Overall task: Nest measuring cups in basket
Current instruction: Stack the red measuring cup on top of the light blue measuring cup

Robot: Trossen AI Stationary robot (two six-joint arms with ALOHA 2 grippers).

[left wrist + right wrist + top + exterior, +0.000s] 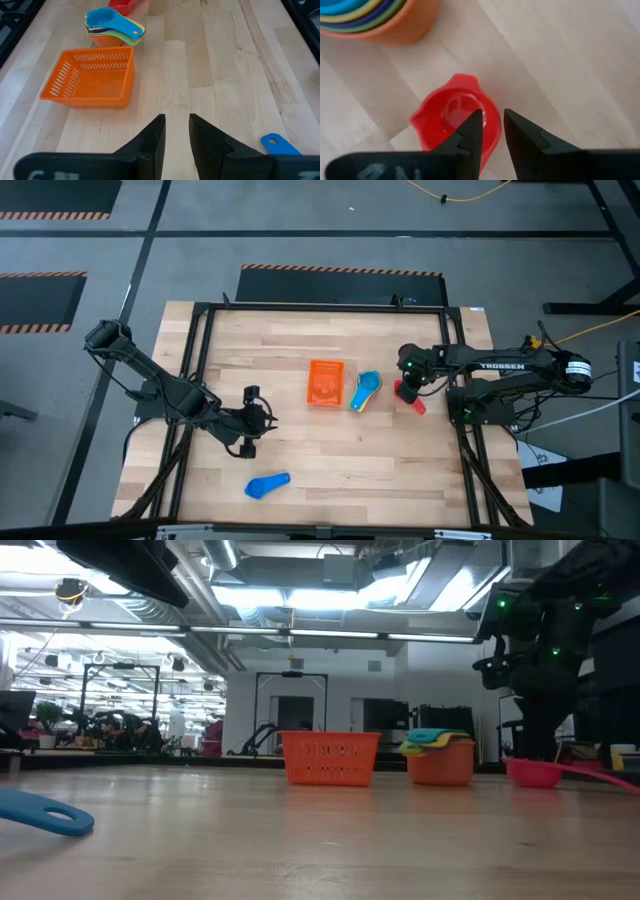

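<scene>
Premises: a robotics lab or industrial workshop hall. Grey floor with orange-black hazard striping (340,270), exposed ceiling ducts and strip lights (300,600). Black metal frame (200,310) encloses the pale wooden tabletop (330,460).

An orange, slotted mesh pattern is shown by the basket (326,383). A red cup (455,122), a blue cup (266,485) and a pale wood-grain surface (330,460) are seen.

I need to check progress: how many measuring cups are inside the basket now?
0. The basket is empty. A nested stack stands beside it, the red cup under the right gripper, and a blue cup near the table's front edge.
</scene>
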